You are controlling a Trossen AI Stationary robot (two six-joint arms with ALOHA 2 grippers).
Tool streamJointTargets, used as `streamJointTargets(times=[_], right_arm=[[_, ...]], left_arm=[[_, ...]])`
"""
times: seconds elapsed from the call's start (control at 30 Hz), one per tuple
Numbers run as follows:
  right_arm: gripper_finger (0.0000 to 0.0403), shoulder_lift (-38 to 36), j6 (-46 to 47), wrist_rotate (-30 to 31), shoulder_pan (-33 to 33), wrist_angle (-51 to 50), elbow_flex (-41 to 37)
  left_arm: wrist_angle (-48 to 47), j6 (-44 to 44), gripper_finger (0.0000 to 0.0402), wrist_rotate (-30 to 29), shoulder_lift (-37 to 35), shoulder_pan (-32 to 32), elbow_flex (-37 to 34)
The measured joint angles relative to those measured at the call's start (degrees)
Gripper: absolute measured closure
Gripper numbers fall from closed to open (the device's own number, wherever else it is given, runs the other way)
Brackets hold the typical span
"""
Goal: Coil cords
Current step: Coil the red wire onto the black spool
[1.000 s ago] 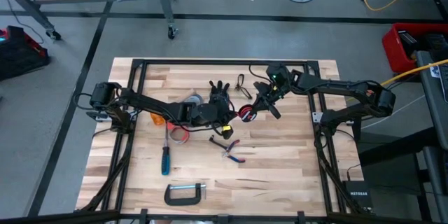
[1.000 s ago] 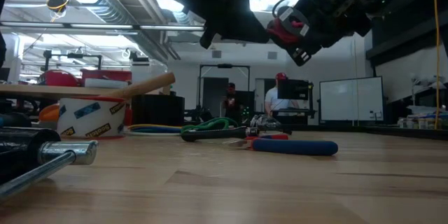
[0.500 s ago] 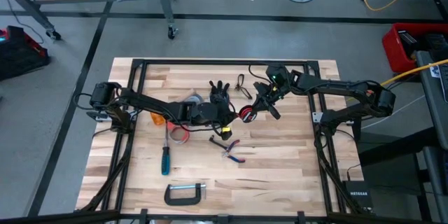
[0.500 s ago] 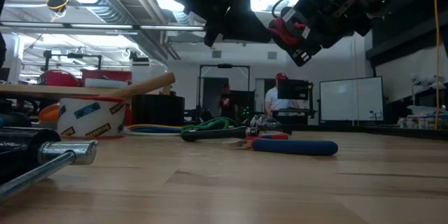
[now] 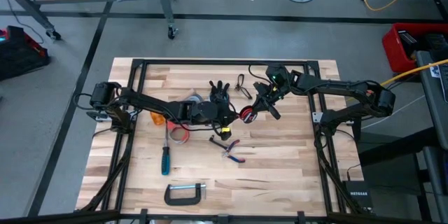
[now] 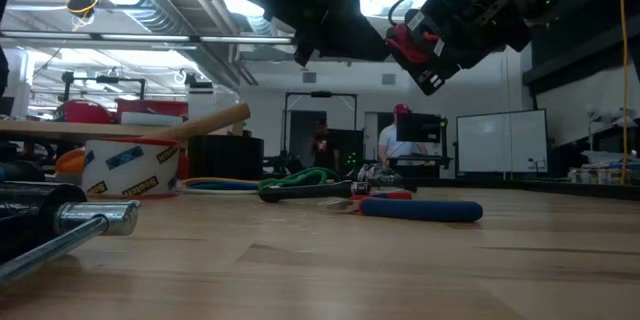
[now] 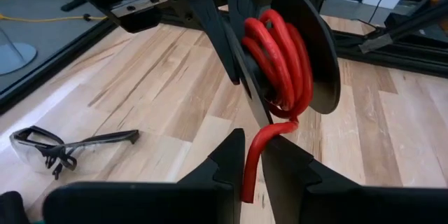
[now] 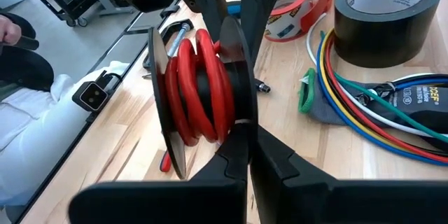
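Note:
A red cord (image 7: 280, 63) is wound on a black spool (image 5: 246, 114) that hangs in the air over the middle of the table, between my two grippers. My right gripper (image 8: 248, 155) comes from the table's right and is shut on the spool. My left gripper (image 7: 253, 171) comes from the left, slightly open. The cord's free end (image 7: 253, 161) hangs down from the coil between its two fingers. The low view shows the spool (image 6: 410, 38) high above the tabletop. My right gripper pinches the rim of one spool flange (image 8: 241, 115) between its two fingers. It comes slanting down from the table's right. The spool is lifted clear of the table, with its flanges on edge. My left gripper has the cord's free end (image 7: 248, 182) between its fingers; a slit shows beside it, and I cannot tell whether it touches.
Under and around the arms lie a black tape roll (image 8: 381, 14), a black glove with coloured wires on it, a red tape dispenser (image 8: 308, 3), safety glasses (image 7: 63, 147), pliers (image 5: 231, 150), a screwdriver (image 5: 166, 159) and a C-clamp (image 5: 185, 194). People stand in the room behind (image 6: 322, 150).
My left gripper has rolled a little about its own pointing line while staying in place. The spool and my right gripper have kept still.

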Motion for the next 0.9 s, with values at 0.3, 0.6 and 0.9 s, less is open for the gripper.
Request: streamJointTargets(times=[0.3,0.6,0.9], right_arm=[[0.0398,0.02,3.04,-0.55,-0.02,0.42,-0.01],[0.0398,0.07,12.27,1.29,-0.09,0.92,-0.02],[0.0398,0.1,21.25,1.87,-0.11,0.59,-0.02]], left_arm=[[0.13,0.67,0.0357,0.62,-0.02,-0.15,0.07],[-2.29,-4.21,0.0357,2.64,-0.02,-0.17,0.13],[-3.72,-8.06,0.0356,4.57,-0.09,0.3,0.22]])
